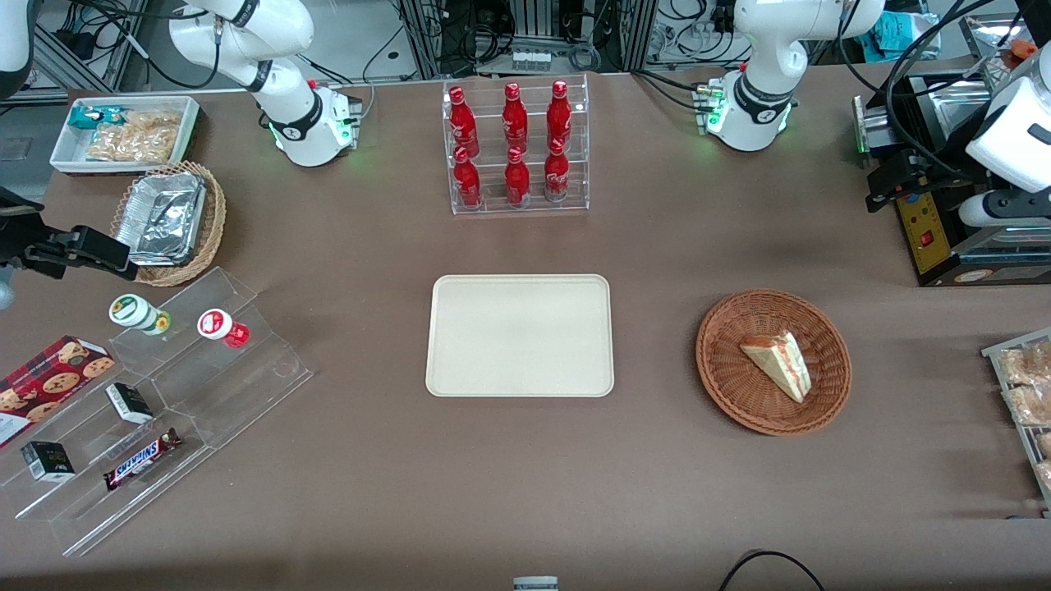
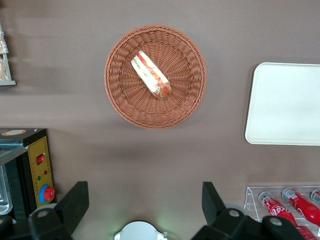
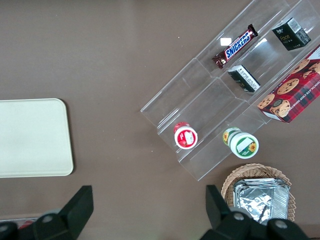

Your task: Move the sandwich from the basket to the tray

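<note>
The sandwich (image 1: 778,363) (image 2: 151,75), a wrapped wedge with red and green filling, lies in the round reddish-brown basket (image 1: 727,373) (image 2: 182,102). The cream tray (image 1: 519,335) (image 2: 285,102) lies flat at the table's middle with nothing on it, beside the basket toward the parked arm's end. My gripper (image 1: 883,187) (image 2: 145,194) hangs high above the table, farther from the front camera than the basket and toward the working arm's end. It is open, its fingers (image 2: 75,202) wide apart with nothing between them.
A clear rack of red cola bottles (image 1: 516,148) stands farther from the front camera than the tray. A black appliance with a yellow panel (image 1: 924,230) sits below the gripper. Bagged pastries (image 1: 1026,394) lie at the working arm's table end; a clear stepped shelf of snacks (image 1: 164,394) at the parked arm's.
</note>
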You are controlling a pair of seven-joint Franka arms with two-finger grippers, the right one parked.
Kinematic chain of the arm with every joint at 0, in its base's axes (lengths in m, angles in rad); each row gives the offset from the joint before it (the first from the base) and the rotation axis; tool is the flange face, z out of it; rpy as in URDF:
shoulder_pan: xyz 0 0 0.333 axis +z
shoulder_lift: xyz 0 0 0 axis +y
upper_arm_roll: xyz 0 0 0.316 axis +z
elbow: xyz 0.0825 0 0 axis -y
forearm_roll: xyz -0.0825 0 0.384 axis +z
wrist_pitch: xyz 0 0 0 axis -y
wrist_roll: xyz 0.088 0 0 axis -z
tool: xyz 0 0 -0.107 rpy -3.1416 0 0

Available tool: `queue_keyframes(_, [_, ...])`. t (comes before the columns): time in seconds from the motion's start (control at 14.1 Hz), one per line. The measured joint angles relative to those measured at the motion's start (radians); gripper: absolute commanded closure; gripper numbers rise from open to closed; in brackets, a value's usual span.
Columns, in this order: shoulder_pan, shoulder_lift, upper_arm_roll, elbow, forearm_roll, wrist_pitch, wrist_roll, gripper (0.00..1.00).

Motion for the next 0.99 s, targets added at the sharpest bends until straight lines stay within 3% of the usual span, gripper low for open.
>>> queue_keyframes(0.49, [0.0,0.001,0.004,-0.002,0.0,-0.001,-0.031,0.0])
queue_keyframes(0.99, [0.001,0.1,0.02,-0.109,0.0,0.079,-0.43,0.0])
